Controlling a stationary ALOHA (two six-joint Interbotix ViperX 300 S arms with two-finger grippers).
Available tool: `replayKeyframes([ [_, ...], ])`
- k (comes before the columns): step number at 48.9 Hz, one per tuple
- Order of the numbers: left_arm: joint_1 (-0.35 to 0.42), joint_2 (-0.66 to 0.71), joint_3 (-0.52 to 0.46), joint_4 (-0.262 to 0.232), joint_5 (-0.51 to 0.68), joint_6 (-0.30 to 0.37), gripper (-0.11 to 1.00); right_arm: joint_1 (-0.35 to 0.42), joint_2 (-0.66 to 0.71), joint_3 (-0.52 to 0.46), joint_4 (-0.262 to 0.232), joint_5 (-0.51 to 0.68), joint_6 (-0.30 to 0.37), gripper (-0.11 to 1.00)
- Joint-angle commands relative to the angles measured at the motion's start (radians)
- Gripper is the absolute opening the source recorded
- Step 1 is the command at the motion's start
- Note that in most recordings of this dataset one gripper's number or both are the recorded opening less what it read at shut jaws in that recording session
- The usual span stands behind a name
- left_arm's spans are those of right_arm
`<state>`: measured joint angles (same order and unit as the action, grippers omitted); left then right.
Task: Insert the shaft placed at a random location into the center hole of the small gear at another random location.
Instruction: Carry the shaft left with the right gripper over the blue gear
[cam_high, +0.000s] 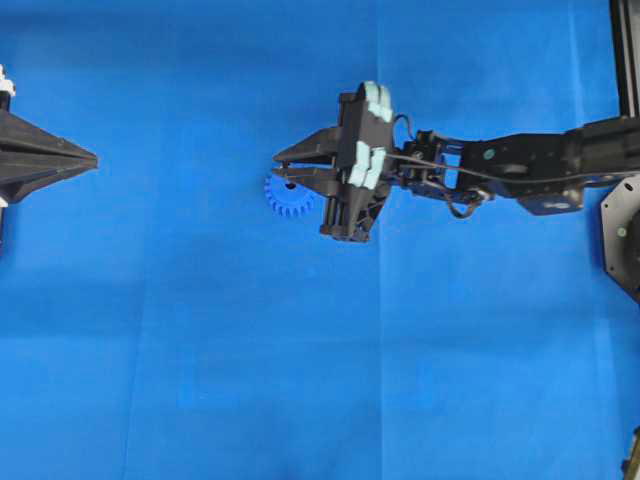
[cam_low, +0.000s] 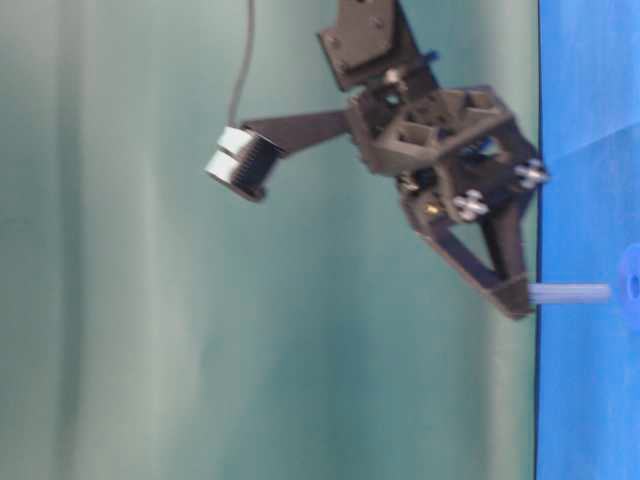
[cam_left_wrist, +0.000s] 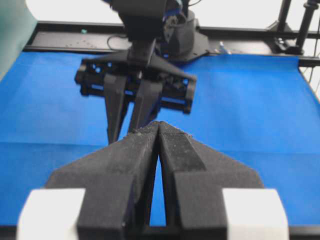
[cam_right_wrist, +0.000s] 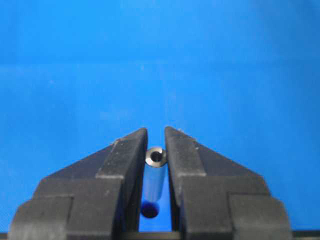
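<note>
Right hand (cam_right_wrist: 156, 150) grips the shaft (cam_right_wrist: 154, 175); no writing legible.

The right gripper (cam_high: 283, 168) reaches in from 3 o'clock on a long, nearly level arm, its fingers (cam_right_wrist: 125, 160) pointing toward 9 o'clock and pinched on the shaft (cam_right_wrist: 155, 175). The left gripper (cam_high: 92, 158) sits at the 9 o'clock edge, tips pressed together, pointing toward 3 o'clock.
</note>
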<state>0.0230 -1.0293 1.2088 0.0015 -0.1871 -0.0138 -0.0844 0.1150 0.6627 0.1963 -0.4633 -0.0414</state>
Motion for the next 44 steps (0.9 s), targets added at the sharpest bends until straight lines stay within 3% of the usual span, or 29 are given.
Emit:
replayKeyframes([
  [1, 0.002, 0.003, -0.009, 0.0, -0.006, -0.002, 0.0, 0.002, -0.063, -0.002, -0.011, -0.011, -0.006, 0.02],
  [15, 0.002, 0.005, -0.009, 0.0, -0.006, -0.002, 0.0, 0.003, -0.087, 0.012, -0.009, -0.011, -0.023, 0.02],
  [44, 0.002, 0.003, -0.009, 0.002, -0.005, 0.0, 0.0, 0.014, 0.051, 0.012, 0.02, -0.094, -0.009, 0.02],
])
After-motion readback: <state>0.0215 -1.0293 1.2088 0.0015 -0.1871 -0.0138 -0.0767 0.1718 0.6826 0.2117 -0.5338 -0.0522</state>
